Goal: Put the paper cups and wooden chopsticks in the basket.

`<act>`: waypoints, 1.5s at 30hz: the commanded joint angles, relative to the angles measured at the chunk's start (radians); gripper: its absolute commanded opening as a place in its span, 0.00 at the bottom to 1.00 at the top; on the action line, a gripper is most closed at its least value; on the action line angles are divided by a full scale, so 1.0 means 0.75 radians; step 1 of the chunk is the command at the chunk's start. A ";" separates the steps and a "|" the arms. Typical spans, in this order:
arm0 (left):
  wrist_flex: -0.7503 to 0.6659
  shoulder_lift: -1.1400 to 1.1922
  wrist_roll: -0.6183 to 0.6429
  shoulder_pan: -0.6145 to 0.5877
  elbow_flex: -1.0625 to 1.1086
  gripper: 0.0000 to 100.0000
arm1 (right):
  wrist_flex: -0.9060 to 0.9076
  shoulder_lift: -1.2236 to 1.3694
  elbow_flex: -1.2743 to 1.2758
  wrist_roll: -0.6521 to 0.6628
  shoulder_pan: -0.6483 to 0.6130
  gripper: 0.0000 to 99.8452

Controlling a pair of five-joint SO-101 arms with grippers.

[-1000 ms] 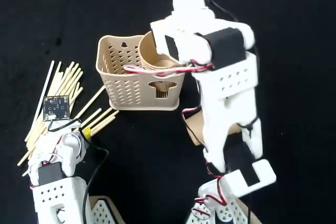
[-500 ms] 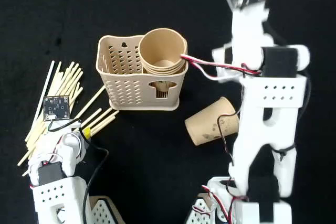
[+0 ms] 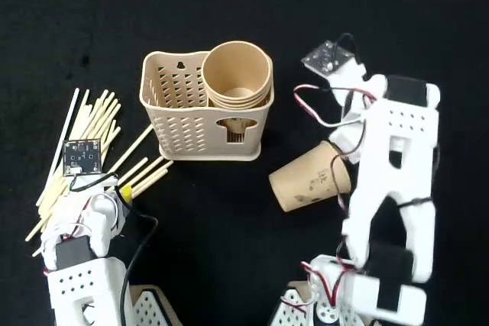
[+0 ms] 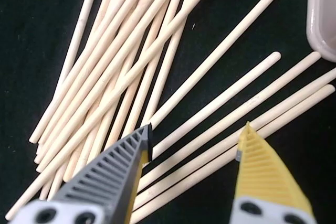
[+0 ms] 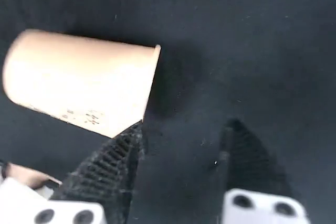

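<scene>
Paper cup [image 3: 309, 179] lying sideways | left fingers [image 4: 121, 166] apart over chopsticks [image 4: 131, 66] | right fingers [image 5: 105, 177] apart

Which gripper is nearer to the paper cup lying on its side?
Right: the right gripper is beside the tipped brown paper cup; the left gripper is over the wooden chopsticks.

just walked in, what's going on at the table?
A stack of paper cups already stands in the basket. One more paper cup lies on its side on the black table, with the right gripper open beside it, not gripping. The left gripper hangs open over the loose wooden chopsticks, none picked up.
</scene>
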 commanded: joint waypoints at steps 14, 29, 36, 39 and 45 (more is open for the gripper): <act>-0.016 -0.010 -0.004 0.015 -0.007 0.27 | -0.063 0.240 -0.001 0.084 -0.025 0.04; -0.016 -0.010 -0.004 0.015 -0.007 0.27 | -0.063 -0.150 0.138 0.078 -0.096 0.04; -0.016 -0.010 -0.004 0.015 -0.007 0.27 | -0.160 -0.296 0.175 0.061 -0.180 0.04; -0.016 -0.010 -0.004 0.015 -0.007 0.27 | -0.166 -0.300 0.173 -0.043 -0.164 0.04; -0.016 -0.010 -0.006 0.036 -0.007 0.27 | -0.219 -0.298 0.273 -0.086 -0.117 0.24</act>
